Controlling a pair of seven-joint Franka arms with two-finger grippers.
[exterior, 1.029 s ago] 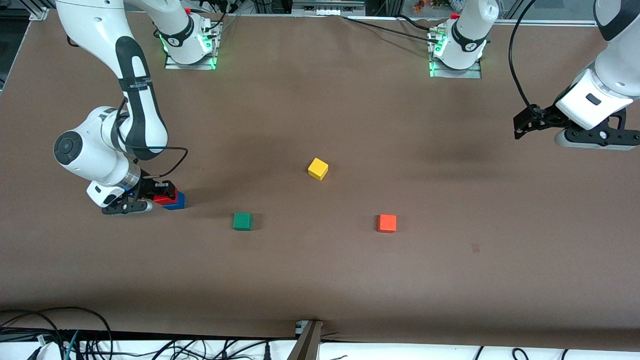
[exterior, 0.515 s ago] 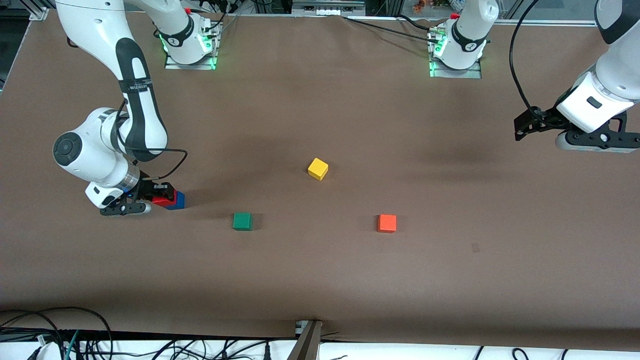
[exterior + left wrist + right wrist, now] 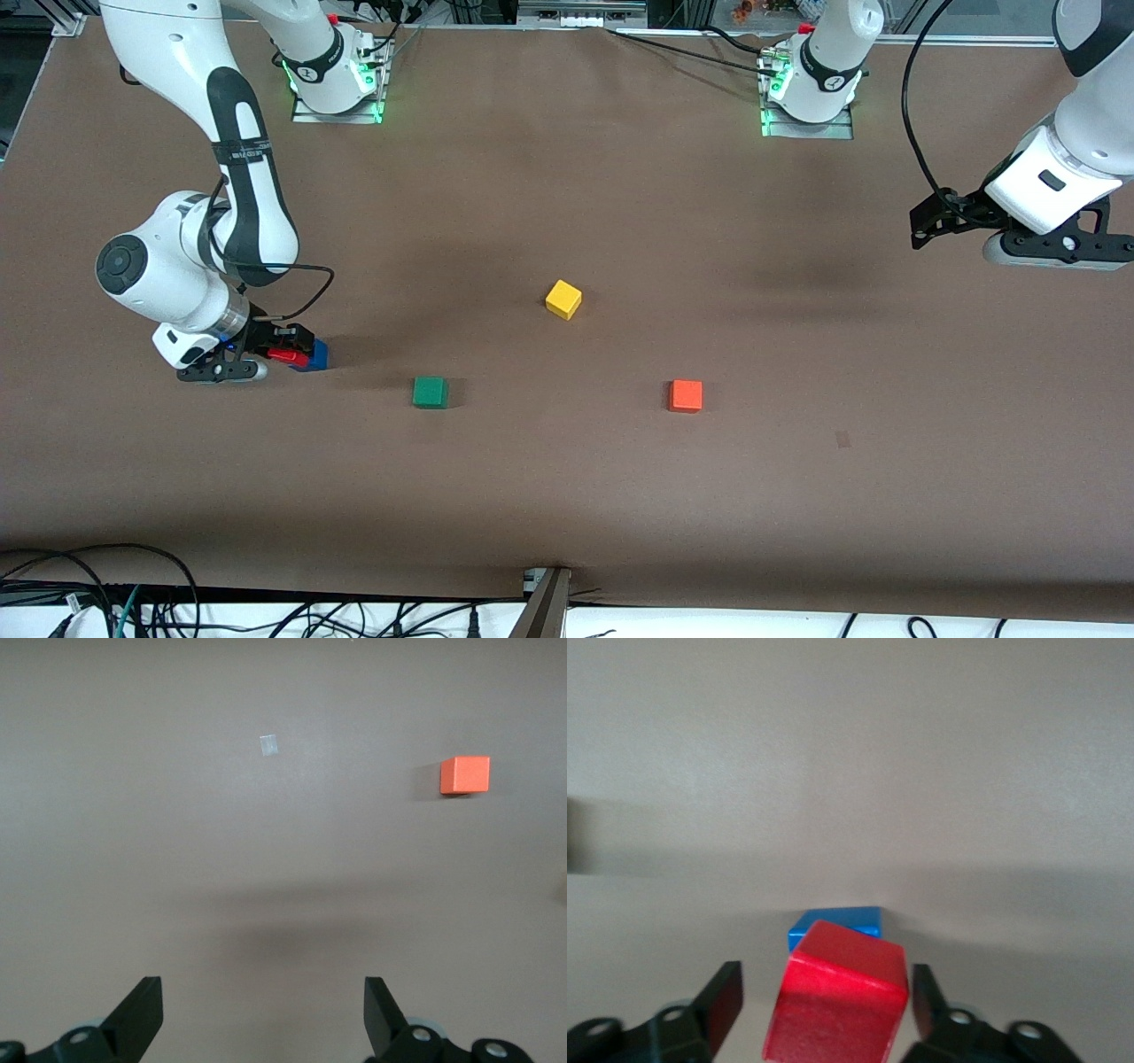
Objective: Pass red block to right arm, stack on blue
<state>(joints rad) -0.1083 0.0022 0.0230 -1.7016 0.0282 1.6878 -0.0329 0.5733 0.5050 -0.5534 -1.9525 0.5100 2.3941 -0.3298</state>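
Right gripper (image 3: 276,348): jaws released, flanking the red block (image 3: 837,1005), gaps visible on both sides. Red block rests on the blue block (image 3: 837,923), toward the right arm's end of the worktop (image 3: 567,496). Left gripper (image 3: 264,1014): jaws released, empty, waiting above the worktop; orange cube (image 3: 465,775) at its 1 o'clock.

right gripper (image 3: 819,1001) now spread off red block (image 3: 837,1005), left gripper (image 3: 921,232) still

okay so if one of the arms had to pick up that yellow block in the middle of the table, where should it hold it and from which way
Probably from straight above, closing on two opposite flat side faces. The yellow block is a small cube sitting flat on the table, turned at an angle, so the tool should rotate until its fingers line up with one pair of sides. The green block and orange block stand well apart, so nothing crowds the approach.
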